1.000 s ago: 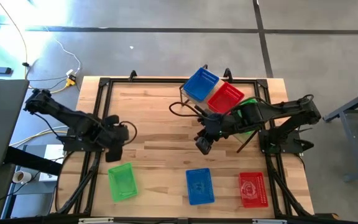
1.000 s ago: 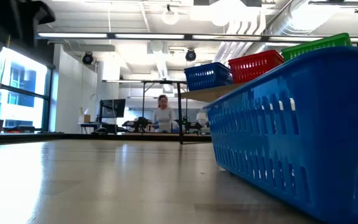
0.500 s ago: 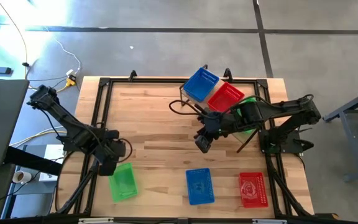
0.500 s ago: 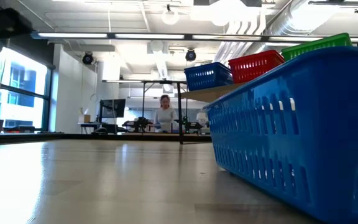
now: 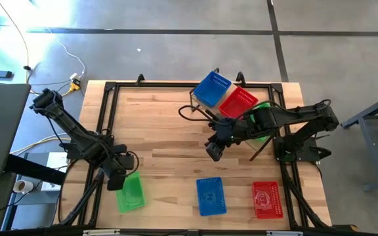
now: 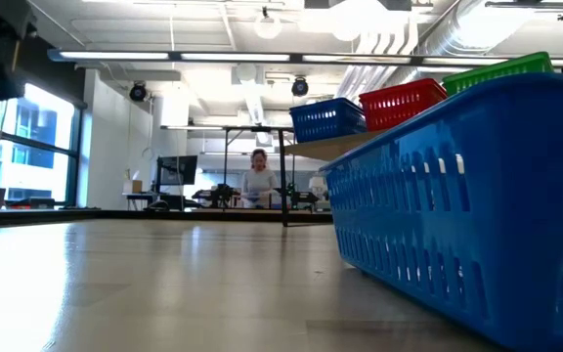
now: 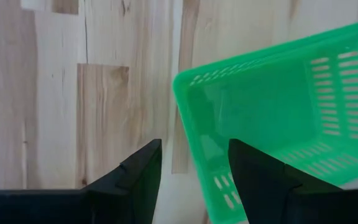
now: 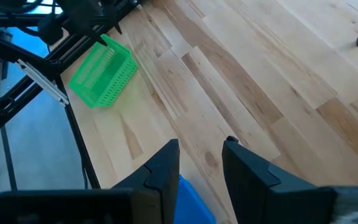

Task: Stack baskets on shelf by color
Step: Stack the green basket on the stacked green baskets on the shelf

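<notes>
A green basket lies on the table near its left near corner. My left gripper is open and hangs over the basket's far end. In the left wrist view the fingers stand either side of one end wall of the green basket; I see no touch. A blue basket and a red basket rest on the table by the near edge. On the shelf stand a blue basket, a red basket and a green basket. My right gripper is open, mid-table.
The black frame rails run along the table's left and right sides. My right arm reaches across in front of the shelf and covers its green basket from above. Bare wood lies between the two grippers. A person stands far behind the table.
My left gripper has moved toward the table's near edge and down, from beside the left rail to the far end of the green basket. The baskets have stayed where they were.
</notes>
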{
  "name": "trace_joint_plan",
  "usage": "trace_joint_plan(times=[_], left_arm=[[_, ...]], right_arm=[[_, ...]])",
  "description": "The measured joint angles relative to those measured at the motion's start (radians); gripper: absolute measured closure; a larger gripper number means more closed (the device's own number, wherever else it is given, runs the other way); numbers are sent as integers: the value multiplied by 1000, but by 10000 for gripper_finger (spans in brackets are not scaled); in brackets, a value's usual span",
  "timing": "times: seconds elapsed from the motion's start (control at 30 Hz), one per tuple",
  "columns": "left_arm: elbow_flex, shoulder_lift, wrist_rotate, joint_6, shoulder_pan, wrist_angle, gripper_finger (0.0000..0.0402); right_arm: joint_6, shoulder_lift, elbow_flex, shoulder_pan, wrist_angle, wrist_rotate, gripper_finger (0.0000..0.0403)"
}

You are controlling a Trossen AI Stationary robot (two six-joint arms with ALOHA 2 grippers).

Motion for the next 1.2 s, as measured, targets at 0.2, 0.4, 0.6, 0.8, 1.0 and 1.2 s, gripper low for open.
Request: trace_joint_plan(times=[0.2,0.4,0.6,0.8,1.0,1.2], left_arm=[[-55,18,29,-3,0,38,225],[-113,41,53,-10,0,138,225],[-151,80,59,-39,3,140,236],[-156,103,57,-45,3,187,307],[-155,100,39,-69,4,229,394],[-128,100,-11,-91,43,223,398]], right_arm=[[4,0,0,0,0,0,295],[6,0,0,0,3,-1,295],[7,0,0,0,12,1,295],[8,0,0,0,26,1,295],[35,0,0,0,44,3,295],[80,5,0,0,88,5,295]])
